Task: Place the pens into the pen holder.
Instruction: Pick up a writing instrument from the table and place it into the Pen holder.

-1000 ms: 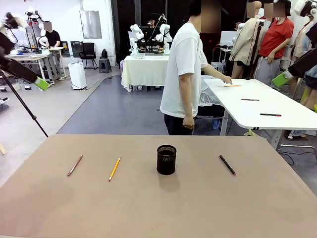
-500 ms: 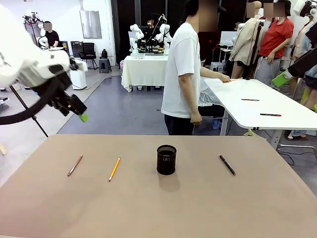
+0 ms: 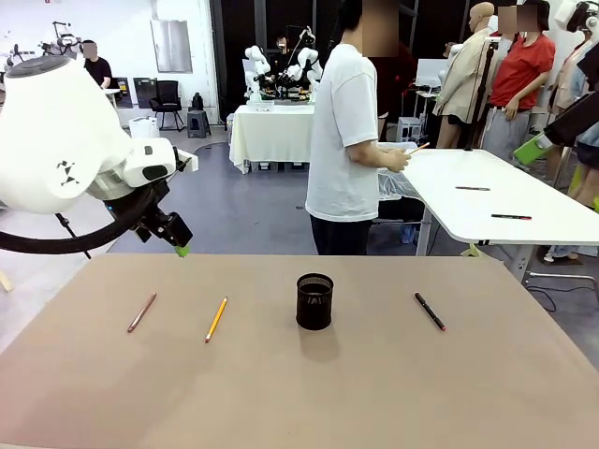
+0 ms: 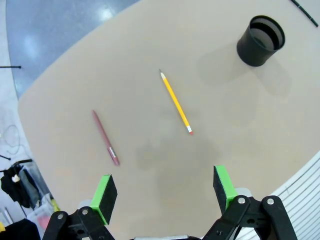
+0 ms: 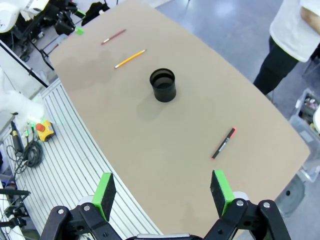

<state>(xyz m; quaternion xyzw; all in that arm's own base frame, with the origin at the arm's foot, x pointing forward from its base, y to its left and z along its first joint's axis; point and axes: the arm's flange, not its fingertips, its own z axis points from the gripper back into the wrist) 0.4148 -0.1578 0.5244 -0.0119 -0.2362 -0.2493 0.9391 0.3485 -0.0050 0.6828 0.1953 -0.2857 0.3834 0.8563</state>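
Hovering near the table's [image 3: 374, 393] far left edge, the left gripper [image 3: 178, 245] is clear of the pinkish-brown pen [image 3: 142, 312], yellow pencil [image 3: 216, 319], upright pen holder [image 3: 314, 301] and black pen [image 3: 430, 311]. Left wrist view: jaws spread wide, empty, above pencil and pinkish-brown pen. Right wrist view: the right gripper [image 5: 162, 192], jaws apart and empty, is high over the table.

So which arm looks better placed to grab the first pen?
Probably left. The left gripper, open, hangs near the pinkish-brown pen and yellow pencil. The right gripper, also open, looks higher and farther from the black pen.
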